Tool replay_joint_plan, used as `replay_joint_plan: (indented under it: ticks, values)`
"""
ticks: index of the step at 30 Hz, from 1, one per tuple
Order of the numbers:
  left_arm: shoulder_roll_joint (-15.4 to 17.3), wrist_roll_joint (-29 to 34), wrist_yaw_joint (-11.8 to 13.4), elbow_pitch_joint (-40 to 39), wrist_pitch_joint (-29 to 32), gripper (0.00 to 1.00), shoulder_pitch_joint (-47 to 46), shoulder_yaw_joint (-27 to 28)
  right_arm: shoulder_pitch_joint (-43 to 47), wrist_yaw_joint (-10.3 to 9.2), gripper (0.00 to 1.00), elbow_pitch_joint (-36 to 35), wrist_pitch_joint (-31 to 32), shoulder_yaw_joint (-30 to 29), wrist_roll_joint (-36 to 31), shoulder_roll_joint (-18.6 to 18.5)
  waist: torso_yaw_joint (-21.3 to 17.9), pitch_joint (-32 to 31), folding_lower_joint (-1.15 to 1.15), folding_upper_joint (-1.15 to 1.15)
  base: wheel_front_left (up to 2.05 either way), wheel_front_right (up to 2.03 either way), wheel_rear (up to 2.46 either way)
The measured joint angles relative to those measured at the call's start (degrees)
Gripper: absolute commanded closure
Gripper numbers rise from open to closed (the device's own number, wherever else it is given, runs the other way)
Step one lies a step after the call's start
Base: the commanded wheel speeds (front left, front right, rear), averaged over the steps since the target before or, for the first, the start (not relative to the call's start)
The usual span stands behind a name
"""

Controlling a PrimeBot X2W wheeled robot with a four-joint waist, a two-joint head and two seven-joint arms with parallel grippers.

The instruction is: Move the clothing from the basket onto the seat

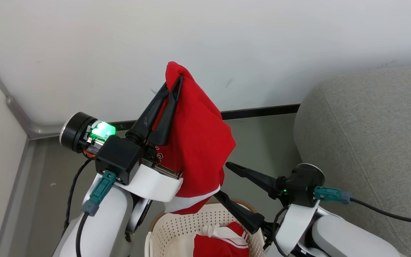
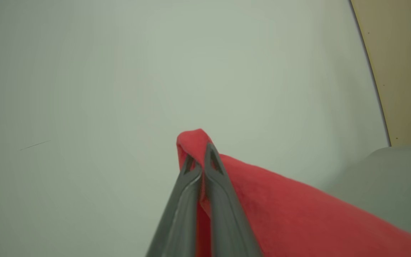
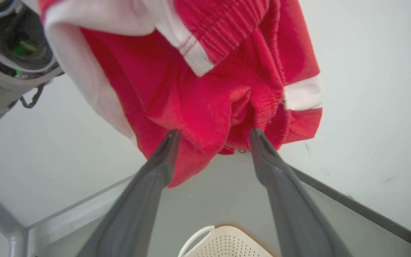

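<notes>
Red cloth is pinched between the closed fingers of my left end effector, held high. The garment hangs from the tips toward 6 o'clock, its white hem just above the basket. My right end effector stands open at 4 o'clock of the hanging cloth, its fingers spread by the lower folds, gripping nothing. A second garment, red with white trim, lies in the basket. The grey seat is at 3 o'clock, apart from the basket, against the white wall.
</notes>
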Motion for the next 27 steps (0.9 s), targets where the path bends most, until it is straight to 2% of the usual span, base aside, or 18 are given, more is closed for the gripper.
replay_joint_plan:
  ticks: [13,19,21,22,23,27]
  values:
    - [-1.4,-0.5,-1.4,0.0,0.0,1.0,-0.4,-1.9,-6.0,0.01,0.0,2.3,0.5,9.8,4.8,0.0,1.8,-0.3,0.0,0.0,0.0,0.0,0.0]
    - [-1.9,-1.2,-1.5,0.1,0.1,1.0,-0.4,-2.1,-8.8,0.01,0.0,4.6,-1.4,12.3,4.9,0.2,2.6,-0.3,0.0,0.0,0.0,0.0,0.0]
    - [-2.0,-1.3,-1.5,0.2,0.1,1.0,-0.4,-2.0,-9.7,0.01,0.2,5.2,-2.9,12.9,4.9,0.5,2.8,-0.3,0.0,0.0,0.0,0.0,0.0]
    - [-2.0,-1.6,-1.5,0.2,0.2,1.0,-0.4,-2.0,-10.0,0.01,0.44,5.6,-3.6,13.1,4.9,0.7,2.8,-0.2,0.0,0.0,0.0,0.0,0.0]
    - [-2.0,-1.9,-1.5,0.2,0.3,1.0,-0.4,-2.0,-10.4,0.01,0.53,5.9,-4.1,13.4,4.9,1.0,2.9,-0.2,0.0,0.0,0.0,0.0,0.0]
    - [-2.0,-2.1,-1.4,0.4,0.6,1.0,-0.4,-1.5,-11.7,0.01,0.77,7.1,-5.6,14.9,4.8,1.7,2.8,0.1,0.0,0.0,0.0,0.0,0.0]
